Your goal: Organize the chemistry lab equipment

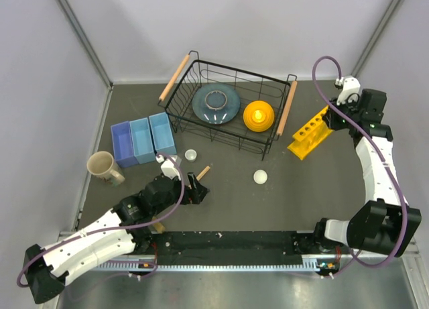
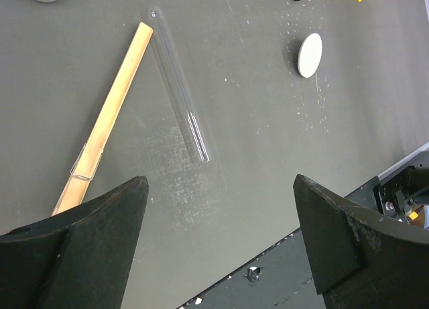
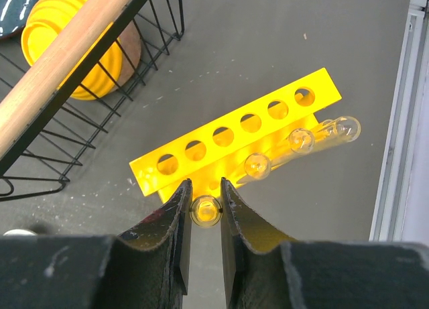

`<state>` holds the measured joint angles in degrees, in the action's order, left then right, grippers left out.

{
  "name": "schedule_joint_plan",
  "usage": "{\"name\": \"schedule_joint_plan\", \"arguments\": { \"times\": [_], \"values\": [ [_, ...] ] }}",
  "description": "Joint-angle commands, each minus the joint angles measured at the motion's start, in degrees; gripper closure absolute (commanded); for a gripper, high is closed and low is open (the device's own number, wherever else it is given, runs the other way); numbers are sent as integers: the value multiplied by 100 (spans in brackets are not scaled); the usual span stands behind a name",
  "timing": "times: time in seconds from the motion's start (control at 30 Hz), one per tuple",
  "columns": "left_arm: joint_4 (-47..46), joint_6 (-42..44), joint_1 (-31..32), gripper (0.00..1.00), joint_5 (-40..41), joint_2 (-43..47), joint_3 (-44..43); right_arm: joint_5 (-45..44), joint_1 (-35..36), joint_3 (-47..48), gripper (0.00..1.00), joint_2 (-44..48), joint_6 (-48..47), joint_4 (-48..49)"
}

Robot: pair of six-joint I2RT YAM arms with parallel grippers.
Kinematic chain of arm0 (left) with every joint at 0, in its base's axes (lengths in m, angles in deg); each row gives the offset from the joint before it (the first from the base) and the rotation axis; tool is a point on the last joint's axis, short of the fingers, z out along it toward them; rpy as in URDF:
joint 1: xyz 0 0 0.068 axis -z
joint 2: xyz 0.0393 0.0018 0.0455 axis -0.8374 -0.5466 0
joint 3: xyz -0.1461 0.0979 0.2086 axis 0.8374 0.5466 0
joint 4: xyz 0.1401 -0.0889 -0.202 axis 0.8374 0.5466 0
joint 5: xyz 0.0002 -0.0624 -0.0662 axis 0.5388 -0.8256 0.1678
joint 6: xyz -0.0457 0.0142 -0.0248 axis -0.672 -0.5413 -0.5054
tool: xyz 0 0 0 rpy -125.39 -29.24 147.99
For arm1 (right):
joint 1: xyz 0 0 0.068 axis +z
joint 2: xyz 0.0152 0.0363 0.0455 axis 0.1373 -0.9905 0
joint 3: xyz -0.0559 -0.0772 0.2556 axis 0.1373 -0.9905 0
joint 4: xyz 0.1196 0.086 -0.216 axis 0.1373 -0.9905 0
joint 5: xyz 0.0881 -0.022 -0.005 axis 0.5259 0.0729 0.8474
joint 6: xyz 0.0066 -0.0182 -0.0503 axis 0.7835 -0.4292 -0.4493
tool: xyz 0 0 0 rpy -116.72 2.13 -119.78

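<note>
Yellow plastic catches the eye first: the block rack (image 1: 310,133) sits on the dark table (image 1: 281,208) just right of the black wire basket (image 1: 201,62), its row of round holes facing the right wrist camera. The right gripper (image 3: 204,190) hangs over the rack's near end, jaws pinched tight on a thin clear tube (image 3: 206,211). I see that tube end-on, a small glassy circle between the pads. Three more clear tubes (image 3: 301,141) show their rounded ends along the rack's near side — whether they sit in holes or only lean against it, I cannot tell.

Over on the other side, the left gripper (image 2: 220,185) hovers above the table with its jaws spread wide and nothing between them. Beyond it a loose tube (image 2: 177,88) lies flat on the table, just beside the short wooden stick (image 2: 107,121); their far ends nearly meet, and from there the two fan apart. One small white round piece (image 2: 310,55) sits to the right of the loose tube, well apart from it. From above, the second white piece (image 1: 191,155) rests near the blue bins (image 1: 143,140).

Inside the basket are the grey-blue plate (image 1: 216,103) and the orange bowl (image 1: 259,116) — side by side. A beige mug (image 1: 102,166) stands left of the bins.
</note>
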<state>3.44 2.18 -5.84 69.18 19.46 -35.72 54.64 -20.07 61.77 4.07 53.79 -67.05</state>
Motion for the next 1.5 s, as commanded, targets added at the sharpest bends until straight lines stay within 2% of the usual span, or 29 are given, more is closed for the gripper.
{"name": "schedule_joint_plan", "arguments": {
  "times": [0.0,0.5,0.97,1.4,1.47],
  "values": [
    [-115,-53,-22,5,70,21,19,-40,-47,374,91,-140,-115,361],
    [-63,-18,-22,4,35,-23,-34,22,-47,312,91,-614,-150,484],
    [-89,-18,-22,4,-18,-119,-104,136,-47,-364,88,-781,-53,1055],
    [-221,-158,-22,4,-211,-681,-298,276,-47,-602,79,-861,-106,1152],
    [-221,-193,-22,4,-272,-866,-359,294,-56,-619,73,-826,-123,1134]
  ]
}}
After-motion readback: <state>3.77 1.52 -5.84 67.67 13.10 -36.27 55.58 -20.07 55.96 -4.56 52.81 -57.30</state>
